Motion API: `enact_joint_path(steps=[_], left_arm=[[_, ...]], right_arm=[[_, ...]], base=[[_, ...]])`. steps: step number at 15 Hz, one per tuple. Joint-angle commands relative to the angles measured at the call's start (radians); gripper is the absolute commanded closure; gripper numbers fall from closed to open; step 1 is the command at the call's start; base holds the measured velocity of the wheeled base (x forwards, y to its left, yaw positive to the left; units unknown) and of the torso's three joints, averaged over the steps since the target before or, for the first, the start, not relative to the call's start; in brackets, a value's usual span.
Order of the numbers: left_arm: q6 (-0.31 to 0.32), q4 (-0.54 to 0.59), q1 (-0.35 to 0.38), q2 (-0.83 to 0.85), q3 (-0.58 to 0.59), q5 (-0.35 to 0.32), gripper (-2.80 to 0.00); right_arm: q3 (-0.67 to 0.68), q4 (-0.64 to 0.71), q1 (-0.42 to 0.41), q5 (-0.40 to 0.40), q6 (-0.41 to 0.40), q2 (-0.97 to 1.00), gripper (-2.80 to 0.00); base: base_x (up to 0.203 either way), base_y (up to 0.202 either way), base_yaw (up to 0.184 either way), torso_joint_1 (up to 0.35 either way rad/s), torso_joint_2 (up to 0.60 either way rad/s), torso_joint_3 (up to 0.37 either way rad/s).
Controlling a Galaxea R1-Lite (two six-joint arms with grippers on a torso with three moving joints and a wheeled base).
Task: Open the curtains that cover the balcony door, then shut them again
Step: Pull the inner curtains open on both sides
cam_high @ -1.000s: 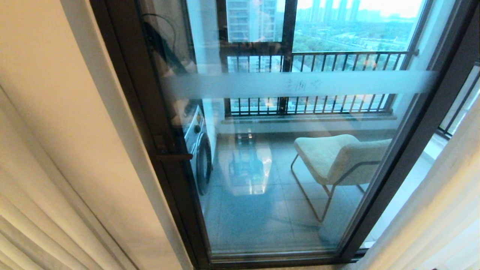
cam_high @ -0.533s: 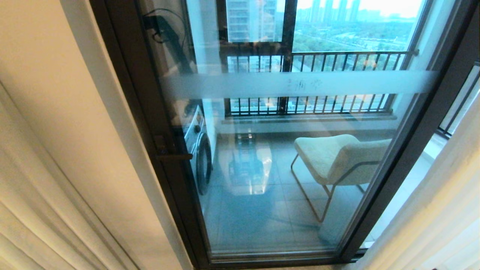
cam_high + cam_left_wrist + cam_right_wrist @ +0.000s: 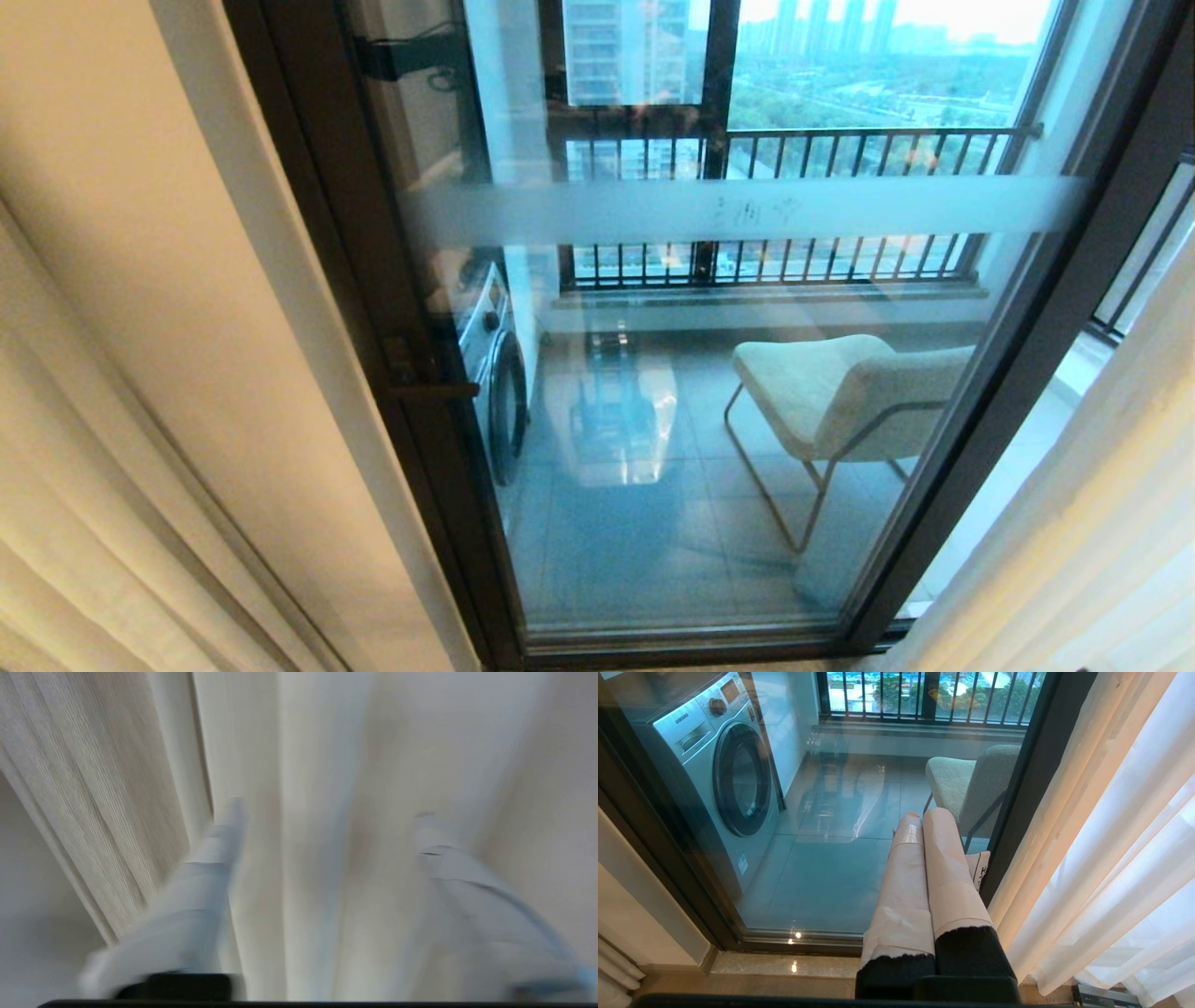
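Left gripper (image 3: 327, 807), seemingly spread, faces the curtains (image 3: 322, 742).

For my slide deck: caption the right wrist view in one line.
Shut right end effector parked before the balcony door, sheer curtains beside it, washing machine and chair behind the glass.

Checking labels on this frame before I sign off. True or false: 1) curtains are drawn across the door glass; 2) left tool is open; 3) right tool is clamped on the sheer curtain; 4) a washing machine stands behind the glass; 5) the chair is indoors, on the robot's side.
1) False. The curtains hang gathered at both sides; the balcony door glass is uncovered.
2) True. The left tool has its fingers spread, facing curtain pleats.
3) False. The right tool is shut on nothing, beside the sheer panel.
4) True. The washing machine.
5) False. The chair stands out on the balcony.
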Motion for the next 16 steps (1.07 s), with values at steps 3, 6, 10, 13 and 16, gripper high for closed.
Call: enact_joint_path(steps=[3, 6, 10, 13, 16], left_arm=[[0.000, 0.001, -0.022, -0.131, 0.088, 0.000, 0.00], [0.001, 0.003, -0.022, -0.171, 0.139, 0.000, 0.00], [-0.001, -0.002, -0.100, -0.238, 0.239, -0.007, 0.00], [0.000, -0.004, -0.234, -0.280, 0.288, -0.007, 0.00], [0.003, -0.007, -0.404, -0.323, 0.322, -0.006, 0.00]], right_arm=[[0.000, 0.000, 0.000, 0.001, -0.001, 0.000, 0.00], [0.000, 0.000, 0.000, 0.001, -0.001, 0.000, 0.00], [0.000, 0.000, 0.000, 0.001, -0.001, 0.000, 0.00], [0.000, 0.000, 0.000, 0.001, -0.001, 0.000, 0.00], [0.000, 0.000, 0.000, 0.001, -0.001, 0.000, 0.00]], base=[[0.000, 0.000, 0.000, 0.000, 0.00, 0.000], [0.000, 0.000, 0.000, 0.000, 0.00, 0.000], [0.000, 0.000, 0.000, 0.000, 0.00, 0.000], [0.000, 0.000, 0.000, 0.000, 0.00, 0.000], [0.000, 0.000, 0.000, 0.000, 0.00, 0.000]])
